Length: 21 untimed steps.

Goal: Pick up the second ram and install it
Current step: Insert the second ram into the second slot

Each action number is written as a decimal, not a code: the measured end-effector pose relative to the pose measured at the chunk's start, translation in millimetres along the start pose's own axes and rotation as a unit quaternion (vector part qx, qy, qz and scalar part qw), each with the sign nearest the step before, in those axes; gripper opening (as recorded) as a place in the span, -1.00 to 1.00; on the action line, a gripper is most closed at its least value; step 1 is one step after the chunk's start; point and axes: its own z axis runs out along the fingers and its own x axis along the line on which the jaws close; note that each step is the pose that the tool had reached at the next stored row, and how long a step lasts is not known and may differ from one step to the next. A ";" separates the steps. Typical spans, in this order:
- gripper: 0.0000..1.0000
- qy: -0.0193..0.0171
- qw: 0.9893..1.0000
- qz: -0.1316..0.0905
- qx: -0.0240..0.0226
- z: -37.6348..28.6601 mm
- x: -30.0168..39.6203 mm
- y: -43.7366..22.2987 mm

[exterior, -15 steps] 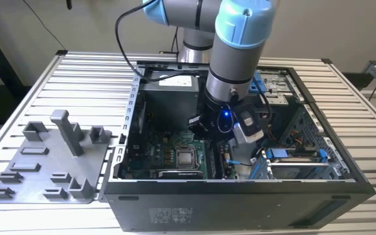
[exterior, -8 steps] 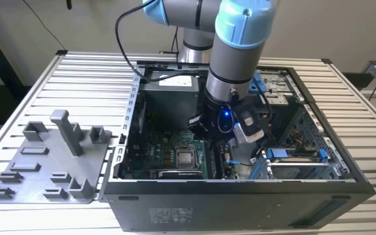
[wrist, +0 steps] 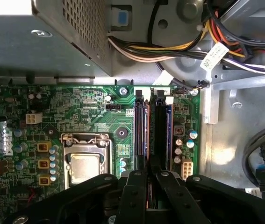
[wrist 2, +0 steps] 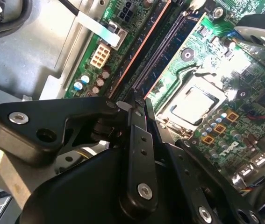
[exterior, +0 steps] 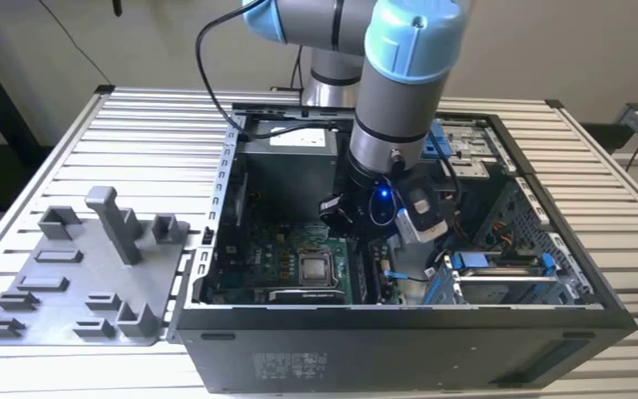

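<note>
Arm: your gripper (wrist: 147, 186) is down inside the case (exterior: 408, 328), over the memory slots beside the CPU socket (wrist: 85, 163) on the board (wrist: 90, 116).
Fingers: nearly together, clamped on the ram (wrist: 149, 193); its orange edge shows between them.
Ram: held upright in line with the slots (wrist: 152, 130); you can't tell whether it is seated.
Progress: pickup looks done; install under way, latching unconfirmed.
Tray: the grey holder (exterior: 76, 274) sits outside the case.
</note>
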 end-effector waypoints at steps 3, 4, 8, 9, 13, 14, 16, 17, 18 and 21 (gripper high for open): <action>-0.72 0.000 1.000 0.000 0.000 0.4 0.0 0.0; -0.72 0.000 1.000 0.000 0.000 0.4 0.0 0.0; -0.72 0.000 1.000 0.000 0.000 1.7 0.0 0.0; -0.72 0.000 1.000 0.000 0.000 2.0 0.0 0.0; -0.72 0.000 1.000 0.000 0.000 4.4 0.0 -0.1; -0.72 0.000 1.000 0.000 0.000 4.7 0.0 -0.1; -0.72 0.000 1.000 0.000 0.000 4.7 0.0 -0.1; -0.72 0.000 1.000 0.000 0.000 4.7 0.0 -0.1; -0.72 0.000 1.000 0.000 0.000 4.8 0.0 -0.1; -0.72 0.000 1.000 0.000 0.000 4.9 0.0 -0.1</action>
